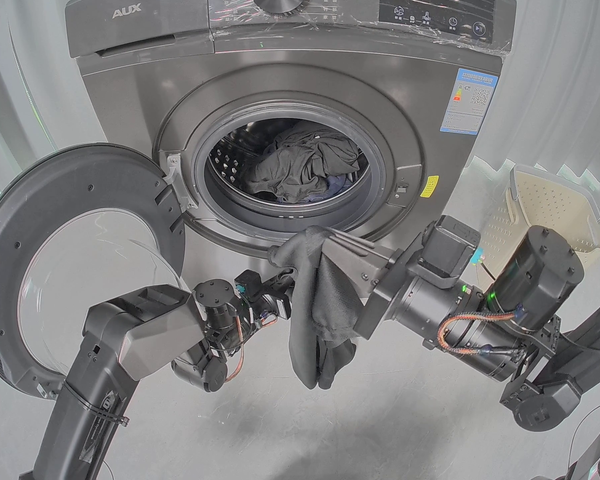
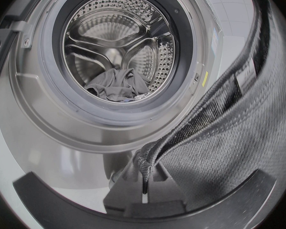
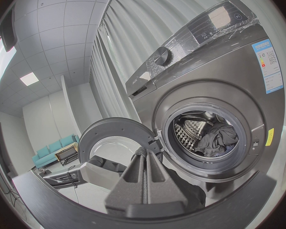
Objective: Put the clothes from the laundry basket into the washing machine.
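A dark grey garment (image 1: 320, 315) hangs in front of the washing machine (image 1: 393, 101), just below its open port. My right gripper (image 1: 323, 240) is shut on the garment's top fold, seen pinched between its fingers in the right wrist view (image 3: 145, 166). My left gripper (image 1: 283, 287) is beside it, shut on the garment's left edge (image 2: 145, 167); the knit cloth (image 2: 238, 137) stretches away from that pinch. Dark clothes (image 1: 307, 161) lie inside the drum (image 2: 117, 85).
The round door (image 1: 80, 248) stands swung open to the left of the port, close to my left arm. A cream laundry basket (image 1: 553, 211) sits on the floor at the right of the machine, behind my right arm. Bare floor lies below the hanging garment.
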Controlling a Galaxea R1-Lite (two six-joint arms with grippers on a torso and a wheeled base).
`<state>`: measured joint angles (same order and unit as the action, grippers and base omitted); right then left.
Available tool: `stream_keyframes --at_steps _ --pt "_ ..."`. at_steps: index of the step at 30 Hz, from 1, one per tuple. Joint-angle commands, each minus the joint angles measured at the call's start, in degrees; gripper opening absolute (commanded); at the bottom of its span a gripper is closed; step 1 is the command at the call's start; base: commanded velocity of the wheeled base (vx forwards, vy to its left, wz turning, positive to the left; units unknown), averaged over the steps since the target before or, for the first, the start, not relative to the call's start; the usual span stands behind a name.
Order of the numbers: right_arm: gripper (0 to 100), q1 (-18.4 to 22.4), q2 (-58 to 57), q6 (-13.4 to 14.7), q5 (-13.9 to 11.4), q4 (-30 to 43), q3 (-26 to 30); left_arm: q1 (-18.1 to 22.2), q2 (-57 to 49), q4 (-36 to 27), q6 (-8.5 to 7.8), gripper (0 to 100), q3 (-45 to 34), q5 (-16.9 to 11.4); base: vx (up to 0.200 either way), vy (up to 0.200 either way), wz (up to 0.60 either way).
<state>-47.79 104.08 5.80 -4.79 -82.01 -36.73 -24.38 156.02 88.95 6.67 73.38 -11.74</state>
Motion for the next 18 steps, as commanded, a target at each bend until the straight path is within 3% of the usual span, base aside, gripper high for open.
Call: stream_keyframes --at_steps 1,5,9,11,18 --pt "0 5.0 -0.3 0.0 0.0 0.0 1.0 2.4 -5.7 0.2 -0.34 0 -5.0 0.6 0.0 0.0 0.0" --pt "0 9.6 -0.2 0.0 0.0 -0.3 2.3 4.3 -14.2 0.3 -0.52 0 -14.7 0.3 0.0 0.0 0.0" --pt "0 12.5 0.0 0.3 0.0 -1.0 3.9 4.7 -21.9 0.3 -2.54 0 -24.0 -0.3 0.0 0.0 0.0" --pt "0 13.3 0.0 0.7 0.0 -1.2 4.6 4.7 -24.9 0.3 -2.71 0 -27.3 -0.4 0.0 0.0 0.0" --pt "0 15.1 1.2 1.0 1.0 -2.7 5.8 4.3 -30.3 0.3 -2.71 0 -31.7 -0.4 0.0 0.0 0.0"
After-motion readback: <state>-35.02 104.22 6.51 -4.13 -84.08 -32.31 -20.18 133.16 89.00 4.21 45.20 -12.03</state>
